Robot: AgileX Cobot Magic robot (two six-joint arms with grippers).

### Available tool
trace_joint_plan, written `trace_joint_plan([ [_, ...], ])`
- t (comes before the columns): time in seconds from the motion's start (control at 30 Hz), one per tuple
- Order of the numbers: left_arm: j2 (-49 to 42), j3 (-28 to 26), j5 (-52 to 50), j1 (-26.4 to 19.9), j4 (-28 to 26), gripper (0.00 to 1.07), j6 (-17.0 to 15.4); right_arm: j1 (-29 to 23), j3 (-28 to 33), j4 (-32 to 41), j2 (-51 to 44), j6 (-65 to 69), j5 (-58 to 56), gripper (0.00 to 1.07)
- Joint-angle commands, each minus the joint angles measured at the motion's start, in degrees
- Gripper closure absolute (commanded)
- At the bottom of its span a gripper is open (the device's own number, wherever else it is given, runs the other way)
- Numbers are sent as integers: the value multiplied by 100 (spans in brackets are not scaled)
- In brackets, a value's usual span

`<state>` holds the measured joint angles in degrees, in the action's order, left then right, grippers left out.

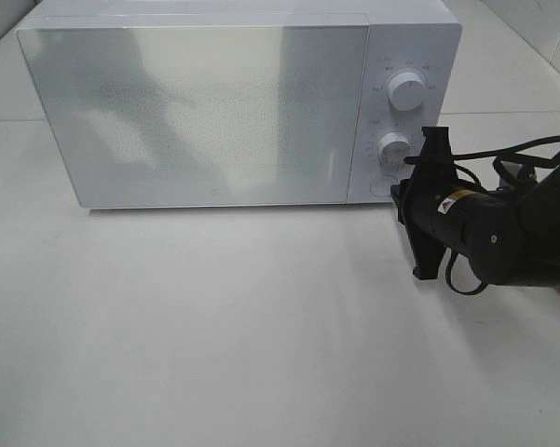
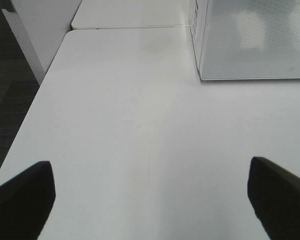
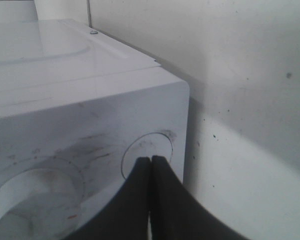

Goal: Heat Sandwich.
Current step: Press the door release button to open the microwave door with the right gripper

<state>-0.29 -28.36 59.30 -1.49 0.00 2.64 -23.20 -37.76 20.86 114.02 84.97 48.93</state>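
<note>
Left wrist view gives us the left pincer (image 2: 150,200) with its fingers wide apart, holding nothing, above the white worktop (image 2: 115,125) near the microwave (image 2: 249,45). Further right, our right pincer (image 3: 150,167) has its fingers pressed together, tips at the round button (image 3: 149,144) low on the control panel (image 1: 430,51), under the lower knob (image 1: 392,146). We cannot tell where the sandwich is; the door (image 1: 196,112) is shut.

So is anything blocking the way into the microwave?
Yes. The microwave door is shut across the whole front. The right gripper, closed, has its tips at the round button low on the control panel.
</note>
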Motion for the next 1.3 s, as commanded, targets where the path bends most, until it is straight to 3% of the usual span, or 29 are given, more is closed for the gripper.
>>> trace_joint_plan([
  [0.03,-149,17,-40,-6,-46,3,-34,46,-218,-109,103,0,-172,107],
  [0.53,-149,17,-40,-6,-46,3,-34,46,-773,11,550,-69,-17,107],
  [0.8,-149,17,-40,-6,-46,3,-34,46,-785,235,550,-264,1037,107],
  [1.3,-149,17,-40,-6,-46,3,-34,149,-1507,166,888,-286,1450,107],
])
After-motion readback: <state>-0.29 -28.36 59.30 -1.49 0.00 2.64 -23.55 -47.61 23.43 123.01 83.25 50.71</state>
